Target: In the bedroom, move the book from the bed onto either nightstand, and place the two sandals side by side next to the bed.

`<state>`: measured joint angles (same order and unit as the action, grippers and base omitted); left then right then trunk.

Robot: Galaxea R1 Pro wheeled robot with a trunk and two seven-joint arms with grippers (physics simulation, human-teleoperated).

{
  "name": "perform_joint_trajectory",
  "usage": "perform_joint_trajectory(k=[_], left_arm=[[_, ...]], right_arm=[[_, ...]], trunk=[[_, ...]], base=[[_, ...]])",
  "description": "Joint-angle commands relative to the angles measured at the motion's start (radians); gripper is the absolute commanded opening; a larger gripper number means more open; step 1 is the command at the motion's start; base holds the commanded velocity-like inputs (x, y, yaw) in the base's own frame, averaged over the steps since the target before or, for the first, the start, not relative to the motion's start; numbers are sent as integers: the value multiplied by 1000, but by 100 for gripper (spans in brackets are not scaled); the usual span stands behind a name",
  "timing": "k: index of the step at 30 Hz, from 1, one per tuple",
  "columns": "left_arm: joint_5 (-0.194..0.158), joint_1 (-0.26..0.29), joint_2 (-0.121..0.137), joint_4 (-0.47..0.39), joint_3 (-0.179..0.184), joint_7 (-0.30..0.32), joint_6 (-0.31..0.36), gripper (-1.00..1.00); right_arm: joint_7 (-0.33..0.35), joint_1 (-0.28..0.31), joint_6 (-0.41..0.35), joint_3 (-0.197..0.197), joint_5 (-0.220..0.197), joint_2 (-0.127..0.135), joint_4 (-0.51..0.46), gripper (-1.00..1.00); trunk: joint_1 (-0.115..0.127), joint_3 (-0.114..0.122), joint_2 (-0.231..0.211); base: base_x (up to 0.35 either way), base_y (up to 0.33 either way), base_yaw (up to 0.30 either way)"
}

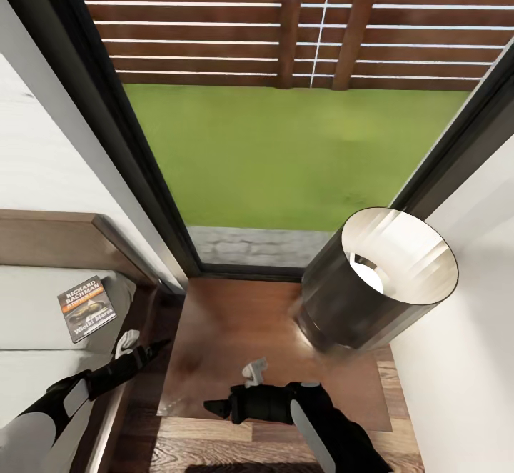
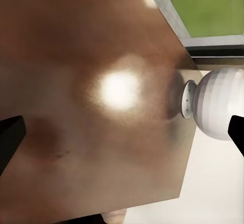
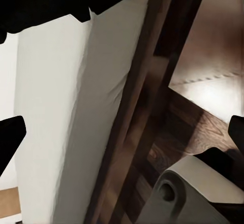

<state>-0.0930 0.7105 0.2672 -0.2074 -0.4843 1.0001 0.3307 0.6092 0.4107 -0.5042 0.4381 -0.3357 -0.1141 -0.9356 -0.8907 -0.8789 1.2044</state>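
The left gripper [image 1: 153, 349], black and pointed, hovers at the edge of the bed, its tip over the gap between the bed and the nightstand; in its wrist view the two dark fingertips [image 2: 10, 135] stand far apart at the picture's edges, so it is spread wide and holds nothing. The right gripper [image 1: 216, 408] hangs over the near edge of the low dark brown glossy-topped wooden nightstand [image 1: 235, 330], pointing toward the bed, its fingertips [image 3: 10, 137] likewise wide apart and empty. The small thin paperback book [image 1: 87, 307] with white "RICHARD BACHMAN" lettering lies flat on the pale grey-white mattress of the dark-framed bed [image 1: 43, 330], near the headboard, apart from both grippers. A black-shaded, white-based lamp [image 1: 378, 280] stands on the nightstand's far right part
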Motion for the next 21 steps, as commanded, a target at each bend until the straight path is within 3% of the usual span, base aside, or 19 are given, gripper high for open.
perform_joint_trajectory(k=[1,21], left_arm=[[-10,1,1,0,3,2,11,100],[-10,1,0,1,4,3,11,100]], right_arm=[[-1,0,-5,0,-9,0,0,100],[-5,0,29,1,-12,0,2,100]], trunk=[[0,-1,0],[0,-1,0]], base=[[0,0,0],[0,0,0]])
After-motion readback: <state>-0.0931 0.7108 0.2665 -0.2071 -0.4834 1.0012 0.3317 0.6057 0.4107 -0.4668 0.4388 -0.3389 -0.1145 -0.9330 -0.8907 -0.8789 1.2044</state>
